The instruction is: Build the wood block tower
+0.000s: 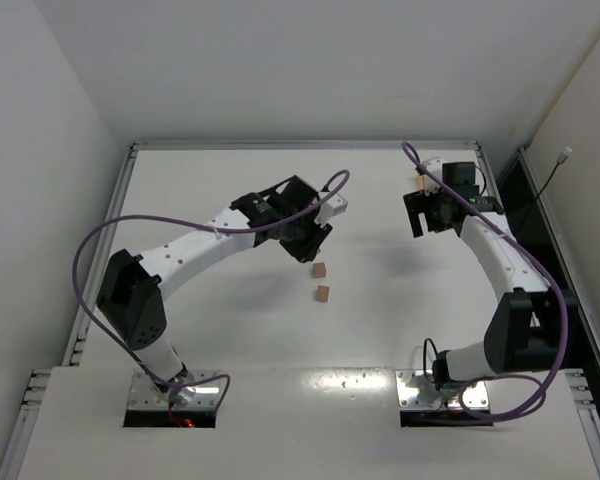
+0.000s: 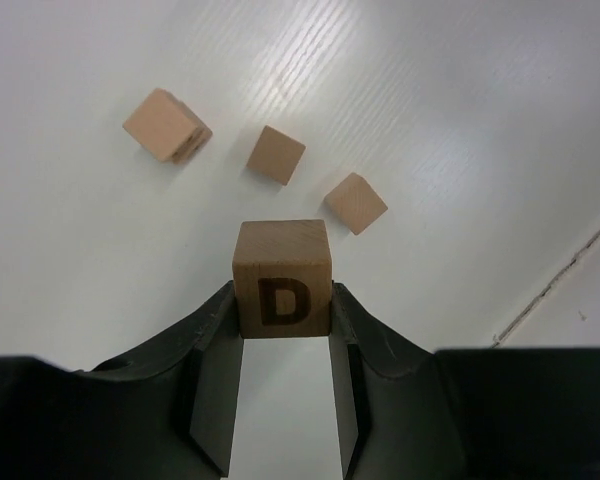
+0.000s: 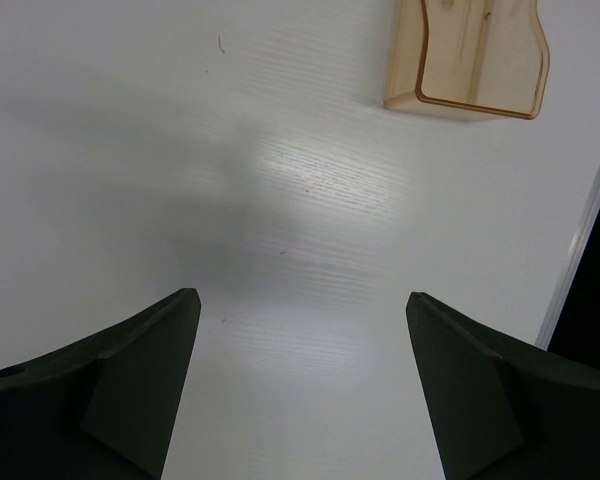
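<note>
My left gripper (image 2: 283,290) is shut on a tan wood cube marked with a dark "D" (image 2: 282,270), pinched between both fingertips and held off the table. Four more wood blocks are on the table beyond it: two stacked one on the other at far left (image 2: 165,125), a plain cube (image 2: 276,155) and a tilted cube (image 2: 356,203). In the top view, two blocks (image 1: 321,270) (image 1: 323,293) lie just near of the left gripper (image 1: 312,244). My right gripper (image 3: 302,297) is open and empty over bare table, at the far right in the top view (image 1: 422,215). A tower of two blocks stands.
A translucent tan plastic tray (image 3: 470,60) lies just beyond the right gripper, near the far right corner of the table (image 1: 420,183). A raised rim (image 1: 300,146) edges the table at the back and sides. Purple cables loop over both arms.
</note>
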